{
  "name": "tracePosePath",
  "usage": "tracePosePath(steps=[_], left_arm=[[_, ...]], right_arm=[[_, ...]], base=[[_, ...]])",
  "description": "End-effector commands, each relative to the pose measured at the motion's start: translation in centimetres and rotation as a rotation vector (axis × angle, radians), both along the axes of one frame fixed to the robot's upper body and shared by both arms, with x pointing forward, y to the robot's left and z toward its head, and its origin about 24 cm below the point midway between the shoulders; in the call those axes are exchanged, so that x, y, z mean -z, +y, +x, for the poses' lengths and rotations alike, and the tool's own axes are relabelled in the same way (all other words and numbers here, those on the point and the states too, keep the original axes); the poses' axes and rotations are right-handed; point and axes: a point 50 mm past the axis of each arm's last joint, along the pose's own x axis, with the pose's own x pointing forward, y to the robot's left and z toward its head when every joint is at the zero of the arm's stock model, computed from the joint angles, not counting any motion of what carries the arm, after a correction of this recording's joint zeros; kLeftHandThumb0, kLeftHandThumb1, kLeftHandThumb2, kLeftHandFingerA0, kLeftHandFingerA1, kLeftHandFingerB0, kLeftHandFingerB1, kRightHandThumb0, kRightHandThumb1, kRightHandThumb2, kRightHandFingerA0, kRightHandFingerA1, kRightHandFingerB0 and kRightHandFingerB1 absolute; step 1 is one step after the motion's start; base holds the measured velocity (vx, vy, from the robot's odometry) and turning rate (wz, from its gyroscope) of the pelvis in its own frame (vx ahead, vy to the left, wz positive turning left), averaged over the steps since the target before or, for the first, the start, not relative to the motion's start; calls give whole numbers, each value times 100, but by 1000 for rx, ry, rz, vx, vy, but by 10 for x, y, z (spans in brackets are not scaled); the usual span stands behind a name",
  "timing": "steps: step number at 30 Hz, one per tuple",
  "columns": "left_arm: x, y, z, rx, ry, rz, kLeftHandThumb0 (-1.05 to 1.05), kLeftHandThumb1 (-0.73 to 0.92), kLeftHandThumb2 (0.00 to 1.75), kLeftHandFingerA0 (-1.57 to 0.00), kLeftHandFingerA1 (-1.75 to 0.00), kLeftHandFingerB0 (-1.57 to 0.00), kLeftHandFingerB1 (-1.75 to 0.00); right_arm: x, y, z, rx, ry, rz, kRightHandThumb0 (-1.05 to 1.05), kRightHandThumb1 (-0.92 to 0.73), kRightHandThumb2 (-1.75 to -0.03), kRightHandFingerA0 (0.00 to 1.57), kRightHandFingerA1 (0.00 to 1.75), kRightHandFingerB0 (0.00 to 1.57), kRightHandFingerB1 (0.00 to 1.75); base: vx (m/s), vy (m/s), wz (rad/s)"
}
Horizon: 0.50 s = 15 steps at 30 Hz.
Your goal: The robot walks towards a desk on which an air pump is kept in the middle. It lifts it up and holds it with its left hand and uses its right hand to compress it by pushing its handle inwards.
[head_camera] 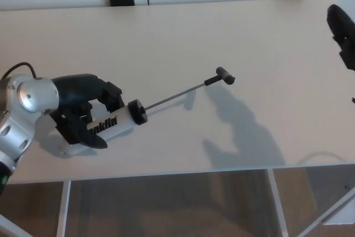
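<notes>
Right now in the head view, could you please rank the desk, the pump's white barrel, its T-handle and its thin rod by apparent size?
1. desk
2. white barrel, partly hidden by the left hand
3. thin rod: similar in length but much slimmer
4. T-handle

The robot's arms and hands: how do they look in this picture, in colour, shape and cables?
The left arm is silver-grey metal with a rounded joint, and a thin black cable loops behind it. The left hand is black, with thick blocky fingers. Of the right hand only a black, rounded part shows at the picture's edge.
</notes>
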Motion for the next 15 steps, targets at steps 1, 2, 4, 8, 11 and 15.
tracePosePath(steps=[1,2,4,8,11,15], left_arm=[[-23,-9,6,91,57,-37,-4,76,80,-92,-129,-70,-112],[-24,-10,6,95,53,-27,-6,77,79,-93,-123,-70,-112],[-26,-11,7,104,48,-16,-6,77,81,-92,-127,-70,-114],[-27,-14,7,132,29,8,-5,72,85,-92,-131,-72,-115],[-28,-15,7,142,18,35,-8,74,83,-90,-132,-73,-112],[-31,-18,6,169,-28,146,-10,77,80,-90,-126,-77,-107]], right_arm=[[64,1,55,87,348,-149,-97,-84,-118,0,6,0,4],[66,1,56,83,354,-150,-97,-83,-117,0,6,0,4],[70,3,57,78,363,-155,-95,-82,-116,0,7,0,5],[81,9,57,38,400,-140,-100,-83,-115,0,3,0,0],[83,12,58,33,395,-141,-95,-80,-114,0,6,0,5],[81,25,62,16,379,-151,-91,-73,-113,0,10,0,9]], base=[[0,0,0],[0,0,0],[0,0,0],[0,0,0],[0,0,0],[0,0,0]])
